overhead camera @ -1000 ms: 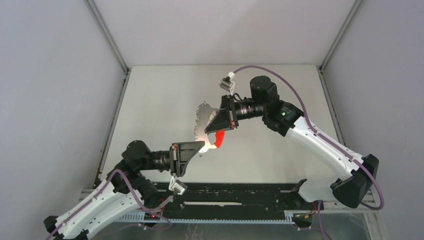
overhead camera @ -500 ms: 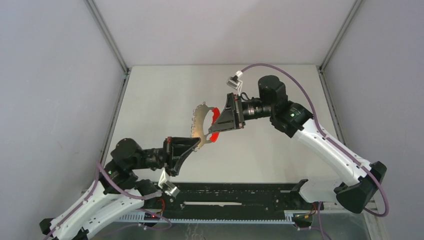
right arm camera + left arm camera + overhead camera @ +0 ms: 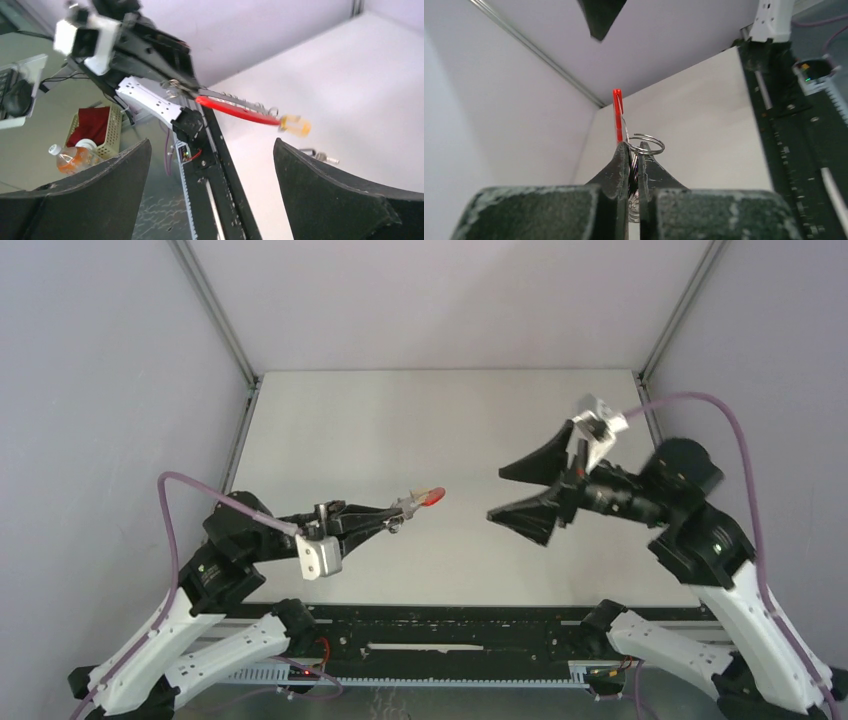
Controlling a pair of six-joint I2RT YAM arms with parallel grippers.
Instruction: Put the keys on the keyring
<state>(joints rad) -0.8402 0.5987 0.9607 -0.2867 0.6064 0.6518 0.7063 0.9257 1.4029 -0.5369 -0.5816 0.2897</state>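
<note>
One keyring (image 3: 430, 497) is pinched in the left end effector (image 3: 398, 514), held above the counter (image 3: 400, 410). Right end effector (image 3: 496, 494) is spread wide, well apart.

An open gap separates the keyring (image 3: 430, 497) tip from the wide-spread right gripper (image 3: 495, 495) at its 3 o'clock. The left gripper (image 3: 403, 508), clamped on the keyring, and its arm block the 8 o'clock side. Toward 12 o'clock the table (image 3: 400, 410) gives open room.
</note>
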